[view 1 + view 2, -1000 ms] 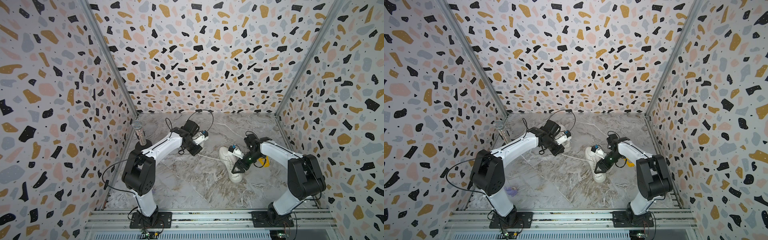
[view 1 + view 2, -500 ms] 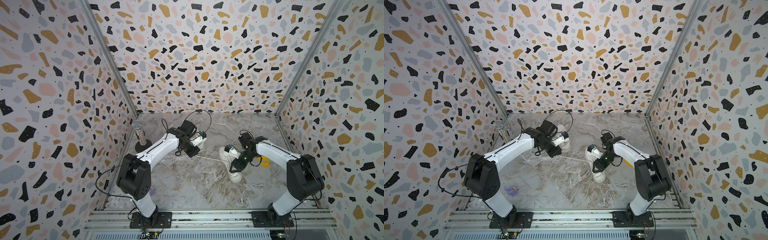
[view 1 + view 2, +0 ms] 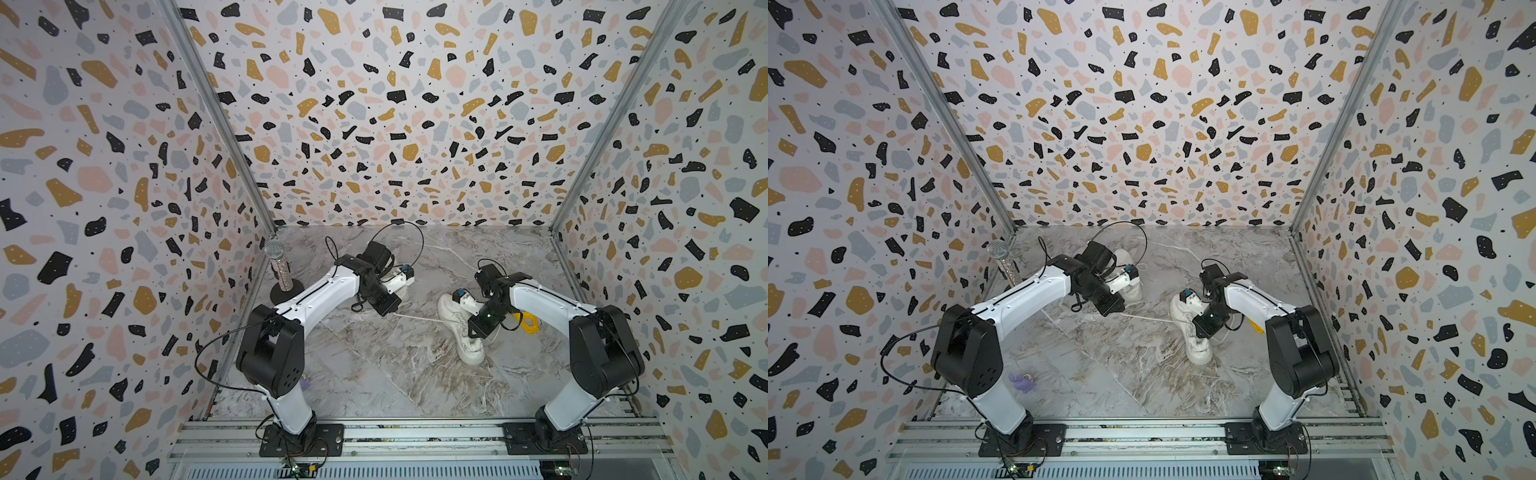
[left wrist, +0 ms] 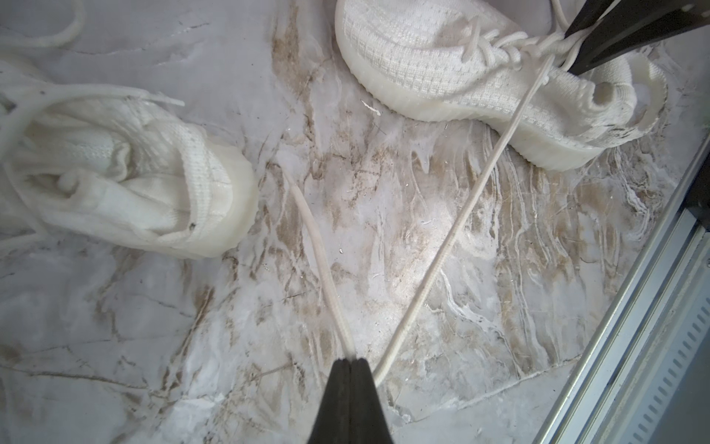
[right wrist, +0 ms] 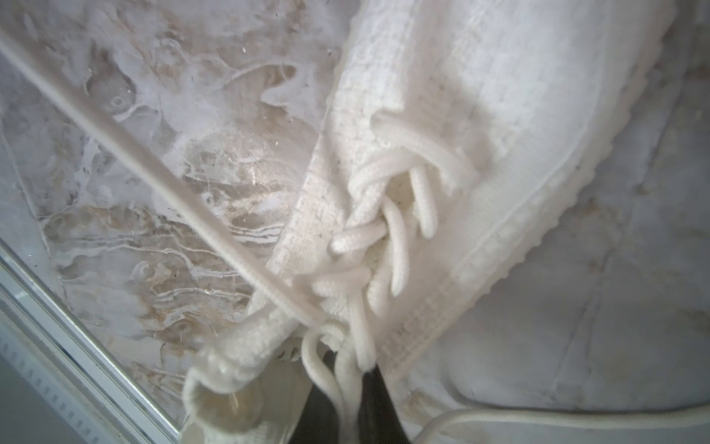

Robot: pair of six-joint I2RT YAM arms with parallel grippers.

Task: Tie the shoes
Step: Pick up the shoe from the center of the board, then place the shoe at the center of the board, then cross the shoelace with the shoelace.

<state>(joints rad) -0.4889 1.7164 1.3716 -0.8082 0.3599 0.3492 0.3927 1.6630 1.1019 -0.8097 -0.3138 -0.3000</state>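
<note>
Marbled tabletop (image 3: 374, 374) within terrazzo-print walls (image 3: 395, 104); left gripper (image 4: 350, 363) and right gripper (image 5: 347, 403) each pinch a white lace (image 4: 441, 261)

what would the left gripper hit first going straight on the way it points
Most likely the marble table between the near shoe and the far shoe. The left gripper, shut on a lace, seems tilted down at it; depth is unclear, the far shoe's toe might come first.

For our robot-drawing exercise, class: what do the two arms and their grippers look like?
Both the left arm and right arm have white tubular links, bulky black joints and black bases, with thin black cables looping alongside. The left gripper and right gripper have dark tapered fingers.
</note>
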